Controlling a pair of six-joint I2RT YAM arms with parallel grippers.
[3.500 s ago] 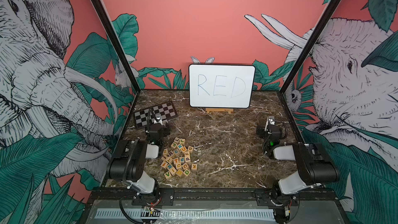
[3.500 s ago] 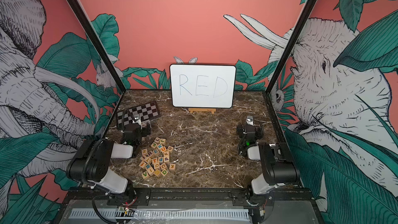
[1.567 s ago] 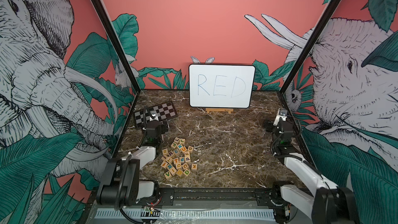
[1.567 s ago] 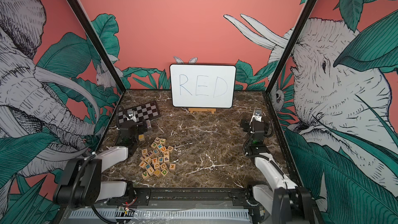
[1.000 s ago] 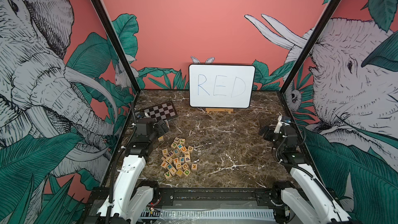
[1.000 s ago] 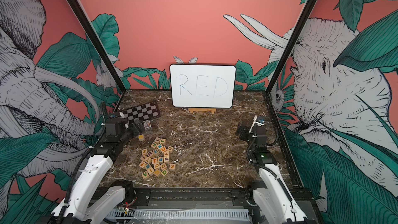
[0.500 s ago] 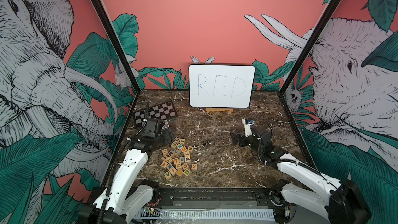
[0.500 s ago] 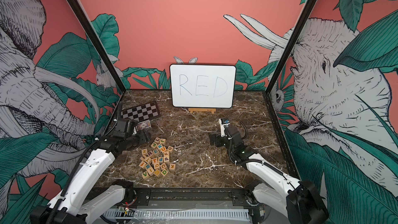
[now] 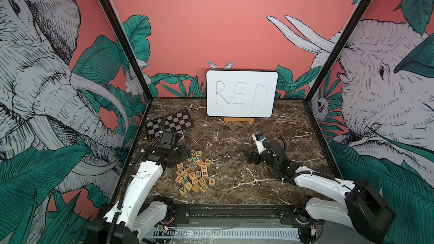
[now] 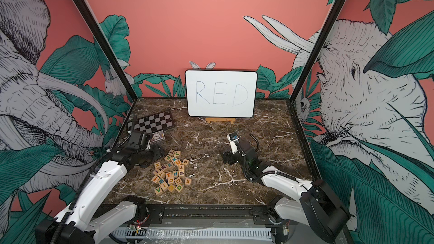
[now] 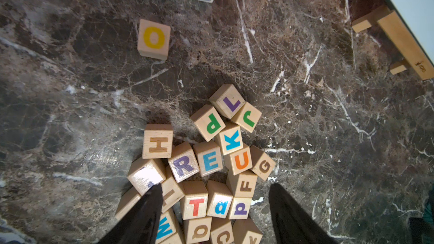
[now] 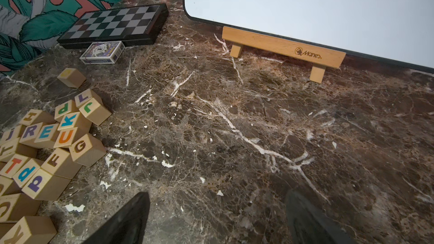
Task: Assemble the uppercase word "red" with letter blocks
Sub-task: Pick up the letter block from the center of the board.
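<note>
**Tabletop and contents**

Surface: dark brown marble tabletop [image 9: 234,184] with white veining.

Near left: a loose cluster of letter blocks [image 9: 195,172] lies on the marble, most of them touching a neighbour. The R block [image 11: 184,165] and E block [image 11: 209,161] sit side by side, touching, on the cluster's far side. The green D block [image 9: 203,187] lies at its near edge. One O block [image 11: 153,39] lies apart, between the cluster and the card box [image 10: 156,136].

Far left: checkered board [image 9: 171,124], lying flat, with the card box just beside its near edge.

Far centre: wooden stand [image 9: 239,120], carrying the whiteboard [image 9: 242,93].
</note>
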